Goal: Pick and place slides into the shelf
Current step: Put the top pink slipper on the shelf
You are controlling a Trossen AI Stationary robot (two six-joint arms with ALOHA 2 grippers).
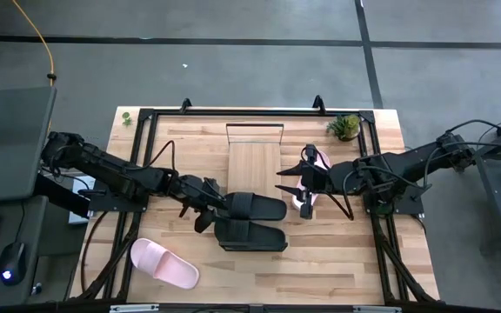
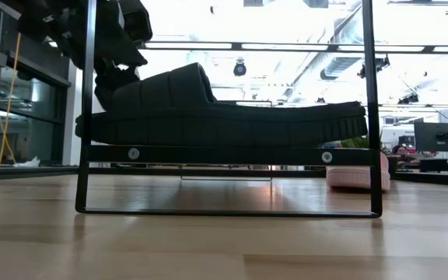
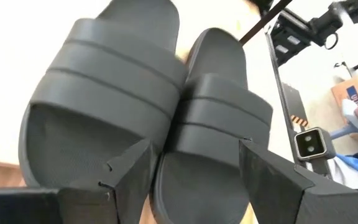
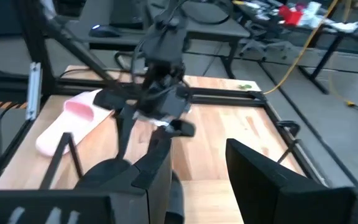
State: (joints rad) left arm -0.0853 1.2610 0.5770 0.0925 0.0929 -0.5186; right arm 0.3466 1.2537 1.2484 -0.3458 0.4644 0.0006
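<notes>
At the near end of the shelf (image 1: 255,161), in the middle of the table (image 1: 364,261), two black slides lie side by side with their long axes running left to right: the far one (image 1: 255,206) at the board's near end, the near one (image 1: 250,236) just beside it toward you. The low view shows a black slide resting on the shelf's black frame, so at least one looks placed.

Your left gripper (image 1: 200,207) sits just left of that pair, at their ends. In its wrist view the fingers (image 3: 126,171) stand apart and empty, pointing along the slides' length, with both straps ahead of them.

Your right gripper (image 1: 301,184) hangs just right of the shelf, over one pink slide (image 1: 310,184). That slide runs near to far, across the line of the arm's reach. The right wrist view shows its fingers (image 4: 263,174) part open with nothing between them.

The other pink slide (image 1: 163,263) lies well apart at the near left of the table, angled. Your left arm is clearly the nearer one to it, but you would need to pull back from the black pair and swing toward the near edge. For the pink slide on the right, I judge you need to tilt the gripper down, draw its fingers back over the slide, open wider, then come down and close across its width.
</notes>
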